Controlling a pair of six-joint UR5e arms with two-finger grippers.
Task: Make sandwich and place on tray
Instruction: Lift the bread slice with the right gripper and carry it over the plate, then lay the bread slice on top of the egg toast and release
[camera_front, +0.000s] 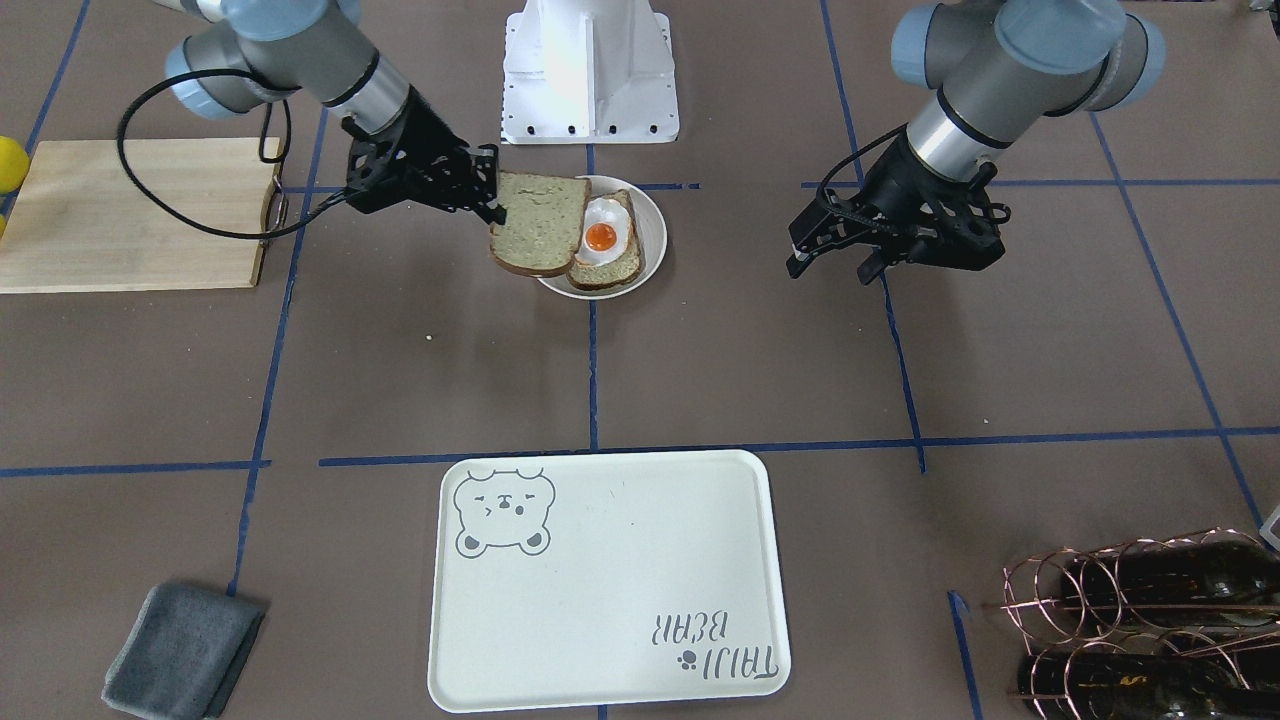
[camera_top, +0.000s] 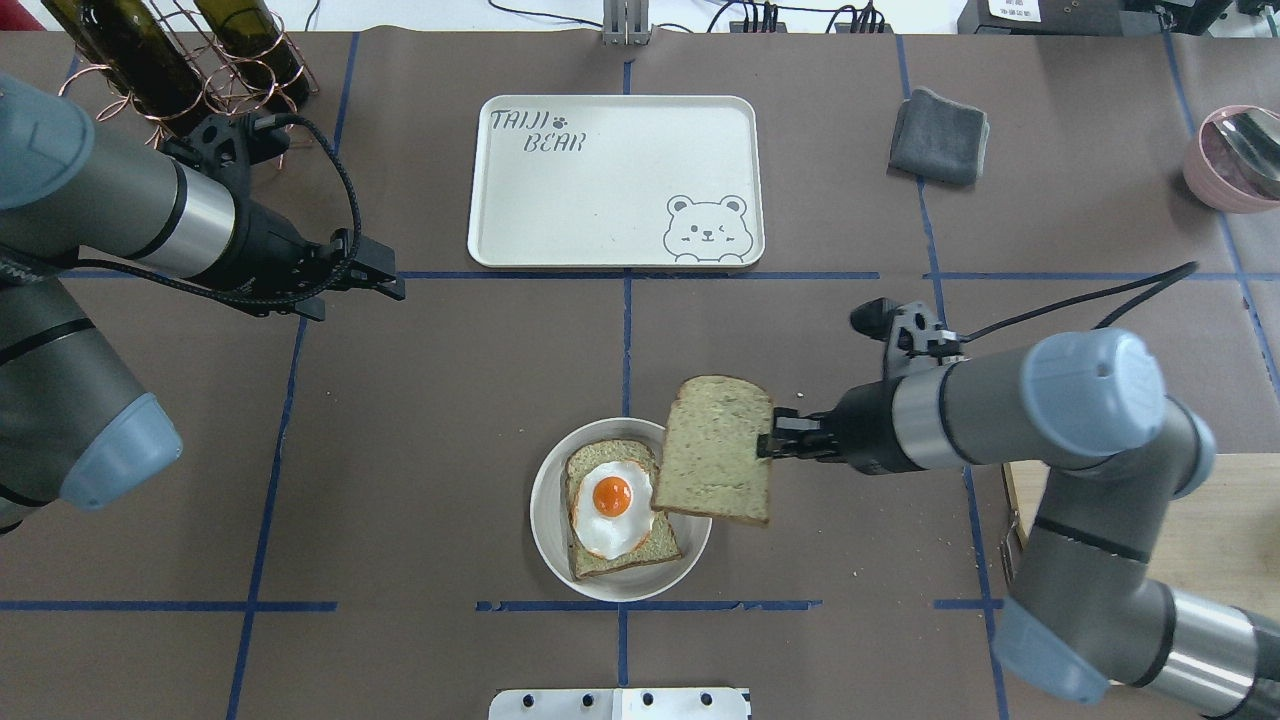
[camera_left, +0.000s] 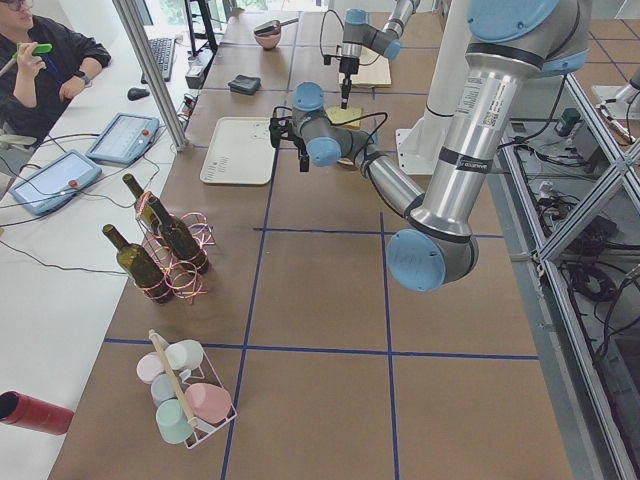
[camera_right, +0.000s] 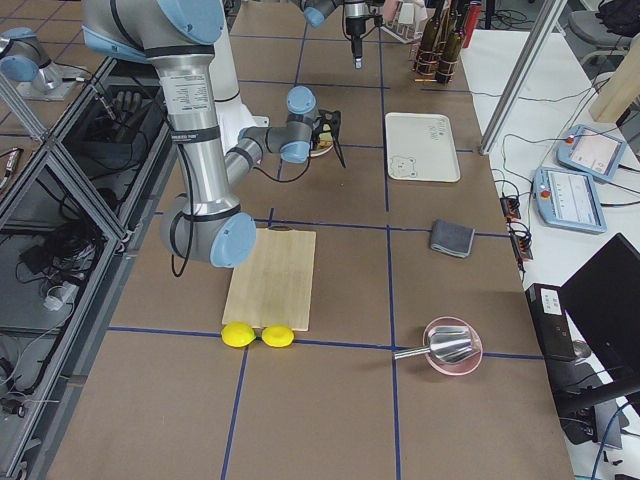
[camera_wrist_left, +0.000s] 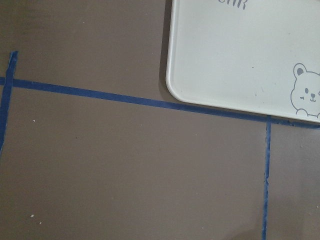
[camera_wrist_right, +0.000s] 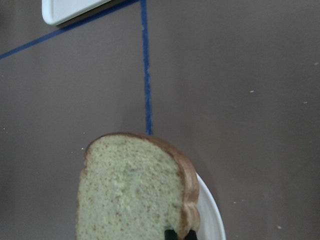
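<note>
A small round pale plate (camera_top: 545, 540) holds a bread slice (camera_top: 625, 560) with a fried egg (camera_top: 610, 497) on top. My right gripper (camera_top: 768, 445) is shut on the edge of a second bread slice (camera_top: 715, 463) and holds it flat above the plate's right rim, beside the egg and partly over it. In the right wrist view this slice (camera_wrist_right: 130, 190) fills the lower part. The cream tray (camera_top: 615, 180) with the bear drawing lies bare at the far middle. My left gripper (camera_top: 390, 283) is open and empty, hovering left of the tray.
A wooden cutting board (camera_front: 130, 215) lies beside my right arm, with lemons (camera_right: 258, 335) at its end. A grey cloth (camera_top: 940, 137) lies right of the tray. A copper rack with wine bottles (camera_top: 170, 60) stands far left. A pink bowl (camera_top: 1230, 155) is far right.
</note>
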